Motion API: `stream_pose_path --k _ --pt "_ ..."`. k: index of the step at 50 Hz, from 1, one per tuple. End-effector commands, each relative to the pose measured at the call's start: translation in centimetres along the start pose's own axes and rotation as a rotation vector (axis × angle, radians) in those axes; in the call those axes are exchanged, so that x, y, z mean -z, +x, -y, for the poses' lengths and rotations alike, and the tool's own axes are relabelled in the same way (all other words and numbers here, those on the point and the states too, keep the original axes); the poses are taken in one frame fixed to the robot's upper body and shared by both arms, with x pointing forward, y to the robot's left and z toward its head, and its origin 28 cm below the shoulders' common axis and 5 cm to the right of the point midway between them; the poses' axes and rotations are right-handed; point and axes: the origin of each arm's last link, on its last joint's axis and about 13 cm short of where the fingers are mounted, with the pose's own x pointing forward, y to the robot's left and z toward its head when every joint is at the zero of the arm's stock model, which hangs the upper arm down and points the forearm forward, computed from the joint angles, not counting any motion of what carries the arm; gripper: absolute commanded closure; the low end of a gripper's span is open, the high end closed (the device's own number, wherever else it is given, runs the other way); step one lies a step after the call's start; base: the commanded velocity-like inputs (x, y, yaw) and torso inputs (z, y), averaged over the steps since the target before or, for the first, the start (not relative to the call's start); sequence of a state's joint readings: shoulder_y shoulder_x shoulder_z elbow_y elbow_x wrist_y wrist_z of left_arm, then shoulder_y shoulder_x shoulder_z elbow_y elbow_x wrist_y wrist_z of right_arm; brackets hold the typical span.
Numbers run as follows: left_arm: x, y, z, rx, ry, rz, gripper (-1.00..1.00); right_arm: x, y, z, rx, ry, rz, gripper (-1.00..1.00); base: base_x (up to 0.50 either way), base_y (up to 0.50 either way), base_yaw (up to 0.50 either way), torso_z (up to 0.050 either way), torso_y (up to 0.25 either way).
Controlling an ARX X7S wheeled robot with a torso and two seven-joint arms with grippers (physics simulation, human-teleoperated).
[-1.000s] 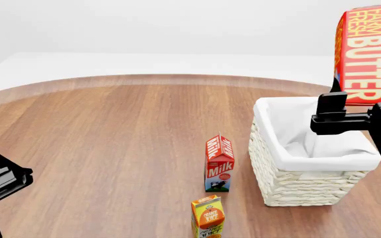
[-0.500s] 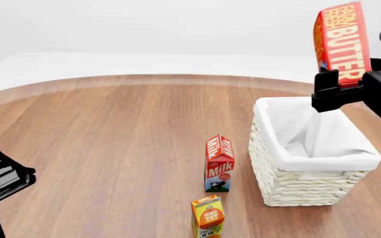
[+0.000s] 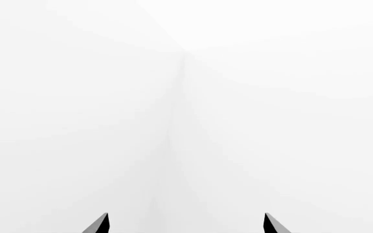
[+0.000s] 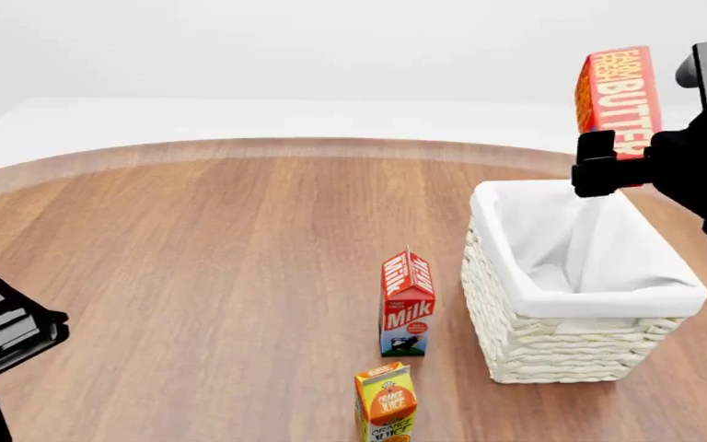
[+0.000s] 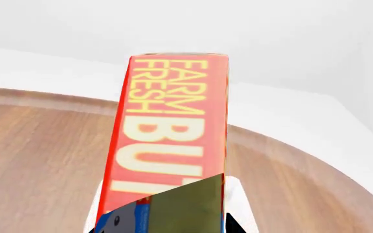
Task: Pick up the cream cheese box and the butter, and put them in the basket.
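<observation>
The butter [image 4: 618, 97] is a red-orange box with yellow lettering, standing on end in the air above the far right side of the basket [image 4: 562, 345]. My right gripper [image 4: 609, 168] is shut on its lower end. In the right wrist view the butter [image 5: 170, 126] fills the middle, with the basket's white lining [image 5: 242, 206] showing beneath it. The basket is cream-white wicker with a white cloth lining, and what I see of its inside holds nothing. My left gripper [image 4: 4, 333] hangs low at the left, open and holding nothing; its fingertips [image 3: 101, 223] face blank white. The cream cheese box is out of view.
A red-white milk carton [image 4: 407, 302] stands just left of the basket. An orange juice carton [image 4: 386, 402] stands in front of it, near the lower edge of the view. The round wooden table [image 4: 206, 249] stretches left, its far rim curving behind.
My right gripper has carried the butter leftward and away from the camera, from beside the basket's right edge to above its far side. The left arm has hardly moved.
</observation>
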State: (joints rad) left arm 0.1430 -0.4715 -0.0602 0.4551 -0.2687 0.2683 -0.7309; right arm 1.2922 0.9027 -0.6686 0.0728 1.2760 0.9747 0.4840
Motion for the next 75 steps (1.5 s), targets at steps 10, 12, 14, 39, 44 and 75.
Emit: stream_pose_path --k 10,12,14,39,44,75 --pt "0.2 0.1 -0.2 -0.004 0.013 0.012 -1.0 -0.9 3.6 0.7 -0.008 -0.027 -0.014 1.0 0.0 0.0 0.0 0.001 0.002" --pt "0.2 0.1 -0.2 -0.005 0.013 0.013 -1.0 -0.3 3.8 0.7 -0.005 -0.03 -0.03 1.0 0.0 0.0 0.0 0.0 0.0" --pt "0.2 0.1 -0.2 -0.006 0.013 0.013 -1.0 0.2 4.0 0.8 -0.013 -0.013 -0.041 1.0 0.0 0.0 0.0 0.0 0.0" --pt "0.2 0.0 -0.2 -0.004 0.014 0.012 -1.0 3.8 5.4 0.2 -0.042 -0.01 -0.115 1.0 0.0 0.0 0.0 0.0 0.002" --pt "0.2 0.1 -0.2 -0.004 0.014 0.011 -1.0 4.2 5.8 0.2 -0.036 -0.008 -0.123 1.0 0.0 0.0 0.0 0.0 0.0" --pt "0.3 0.1 -0.2 -0.004 0.016 0.008 -1.0 6.8 6.9 0.0 -0.016 -0.017 -0.194 1.0 0.0 0.0 0.0 0.001 0.001"
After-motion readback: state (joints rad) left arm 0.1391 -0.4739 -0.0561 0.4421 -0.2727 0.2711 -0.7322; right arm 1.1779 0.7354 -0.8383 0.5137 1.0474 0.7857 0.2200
